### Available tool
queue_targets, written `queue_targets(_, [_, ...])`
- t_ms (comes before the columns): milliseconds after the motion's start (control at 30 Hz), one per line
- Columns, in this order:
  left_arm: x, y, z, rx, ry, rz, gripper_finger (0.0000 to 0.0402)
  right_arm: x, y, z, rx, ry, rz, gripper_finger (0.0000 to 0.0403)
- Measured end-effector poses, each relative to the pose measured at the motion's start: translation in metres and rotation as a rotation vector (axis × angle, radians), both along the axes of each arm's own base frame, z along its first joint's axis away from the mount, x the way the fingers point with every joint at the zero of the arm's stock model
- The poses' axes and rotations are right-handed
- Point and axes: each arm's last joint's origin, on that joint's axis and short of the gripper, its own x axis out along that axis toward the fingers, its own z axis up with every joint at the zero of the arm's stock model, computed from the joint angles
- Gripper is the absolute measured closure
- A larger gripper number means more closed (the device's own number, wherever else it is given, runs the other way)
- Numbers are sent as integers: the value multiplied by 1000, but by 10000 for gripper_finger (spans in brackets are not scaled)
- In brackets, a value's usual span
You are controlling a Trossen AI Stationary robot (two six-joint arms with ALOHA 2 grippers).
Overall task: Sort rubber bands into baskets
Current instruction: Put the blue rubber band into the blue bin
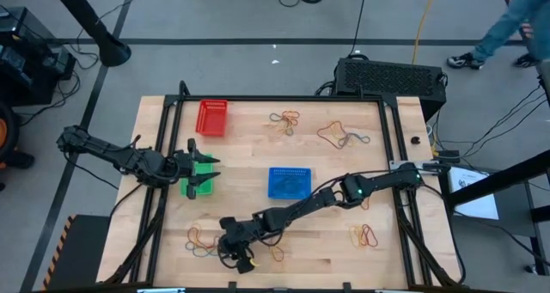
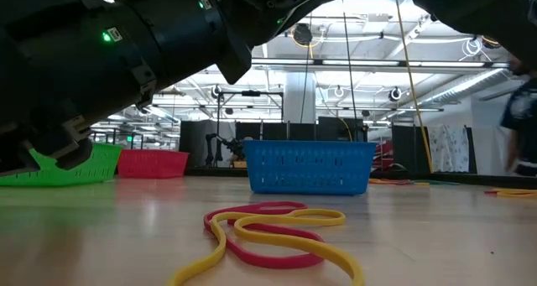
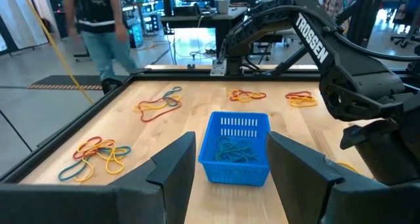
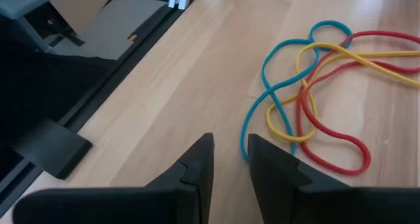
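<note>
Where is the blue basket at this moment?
In the high view the blue basket stands near the table's centre, right of the green basket and just above the right arm, with rubber bands inside.

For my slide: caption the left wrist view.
Left gripper open, facing the blue basket holding rubber bands.

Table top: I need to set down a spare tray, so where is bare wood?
Bare wood lies between the red basket and blue basket, and right of the blue basket. Crowded: the front edge, where the right gripper works among rubber bands, and the green basket under the left gripper.
</note>
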Motion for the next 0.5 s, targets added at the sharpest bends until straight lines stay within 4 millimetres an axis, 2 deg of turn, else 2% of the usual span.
queue_targets(500, [0,0,0,-3,-1,0,210,2,-5,-10,20,21,-23,317])
